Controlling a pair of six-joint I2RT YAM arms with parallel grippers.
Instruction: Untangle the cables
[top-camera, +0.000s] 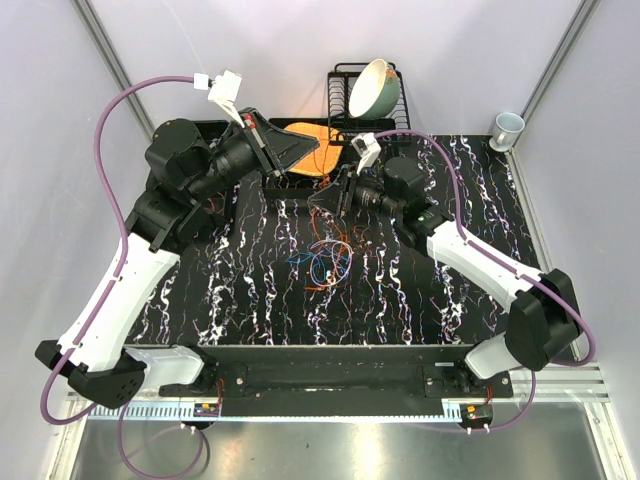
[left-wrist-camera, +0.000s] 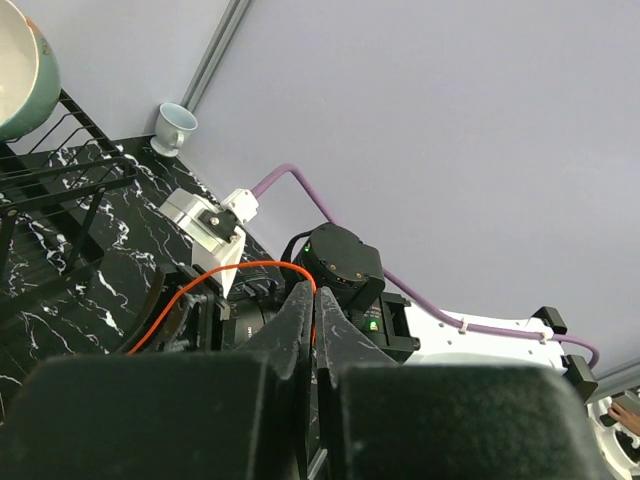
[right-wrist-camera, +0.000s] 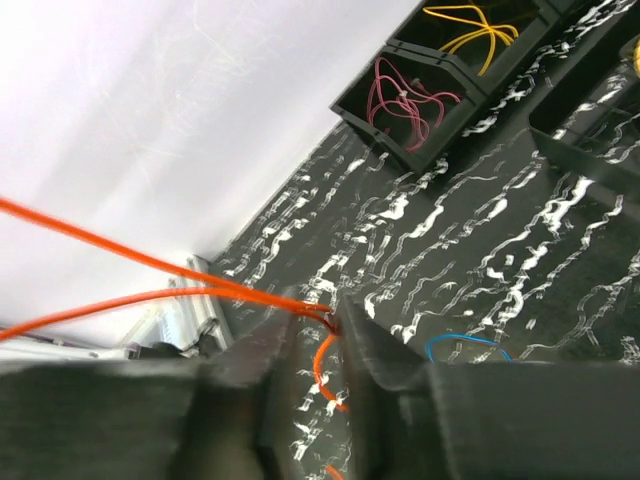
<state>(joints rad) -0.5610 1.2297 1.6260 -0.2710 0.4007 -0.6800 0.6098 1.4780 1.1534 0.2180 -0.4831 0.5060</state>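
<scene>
A black marbled table (top-camera: 240, 290) stands between grey walls, with a rack (top-camera: 345, 85) at the far edge. The cables (top-camera: 325, 262) lie tangled mid-table. The left gripper (left-wrist-camera: 312, 292) and right gripper (right-wrist-camera: 318, 318) each pinch an orange cable (left-wrist-camera: 230, 268), jaws nearly closed.

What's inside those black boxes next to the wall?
One black box holds a bunch of pink wires, and the one beside it holds yellow wires. Anything lying deeper in them is hidden by their walls.
</scene>
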